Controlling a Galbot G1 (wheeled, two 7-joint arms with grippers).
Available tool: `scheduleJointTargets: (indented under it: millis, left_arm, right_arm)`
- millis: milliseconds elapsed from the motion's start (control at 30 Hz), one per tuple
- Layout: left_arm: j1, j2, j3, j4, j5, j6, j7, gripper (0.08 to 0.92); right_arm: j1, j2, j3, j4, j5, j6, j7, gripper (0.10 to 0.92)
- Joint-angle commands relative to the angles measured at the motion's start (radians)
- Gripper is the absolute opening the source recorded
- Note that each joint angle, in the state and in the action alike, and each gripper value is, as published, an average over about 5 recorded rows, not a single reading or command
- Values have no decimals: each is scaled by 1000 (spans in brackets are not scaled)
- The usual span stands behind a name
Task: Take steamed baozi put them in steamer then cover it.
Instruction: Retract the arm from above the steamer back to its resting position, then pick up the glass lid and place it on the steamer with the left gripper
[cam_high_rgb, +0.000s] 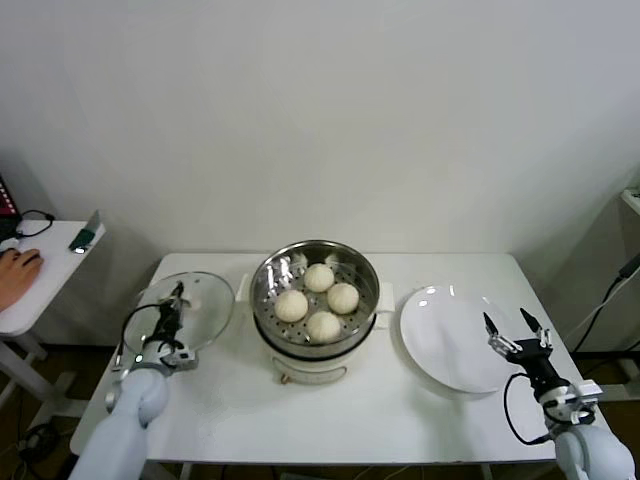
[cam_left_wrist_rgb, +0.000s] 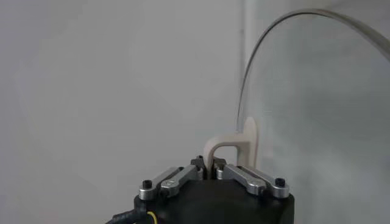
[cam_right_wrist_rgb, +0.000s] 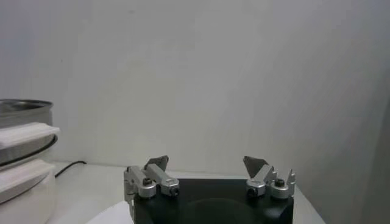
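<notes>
Several cream-white baozi (cam_high_rgb: 318, 298) lie on the perforated tray inside the steel steamer (cam_high_rgb: 268, 275) at the table's middle. The clear glass cover (cam_high_rgb: 205, 310) is at the left of the steamer, tilted. My left gripper (cam_high_rgb: 172, 312) is shut on the cover's white handle (cam_left_wrist_rgb: 234, 143), with the lid's metal rim (cam_left_wrist_rgb: 277, 27) arcing beyond it in the left wrist view. My right gripper (cam_high_rgb: 517, 333) is open and empty above the near right edge of the white plate (cam_high_rgb: 445, 335). The steamer's side (cam_right_wrist_rgb: 21, 152) shows in the right wrist view.
The white table (cam_high_rgb: 250, 410) carries everything. A small side table (cam_high_rgb: 45, 280) with a person's hand (cam_high_rgb: 18, 270) and a phone (cam_high_rgb: 85, 235) stands at the far left. A cable (cam_high_rgb: 610, 290) hangs at the right.
</notes>
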Motion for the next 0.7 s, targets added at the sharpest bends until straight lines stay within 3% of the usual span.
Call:
scheduleJointTargets:
  millis: [33,200,367,700]
  left_arm:
    - [187,49,-31,-357,-40,136,-29,152]
    - [286,86,-38,-571,-24,291,-23,152]
    - [335,136,-40,-709,-6,396,46,152]
    - [243,254,113,-899,-34,552,196,152]
  right_arm:
    - [5,-7,3,-7,-3,2,-2,823]
    - [15,-9,3,-18,-7,5,-3,823]
    - [26,-13,-1,-31,-17,6,-6,823]
    - [57,-18,-36,-61,-52,5,-5,823]
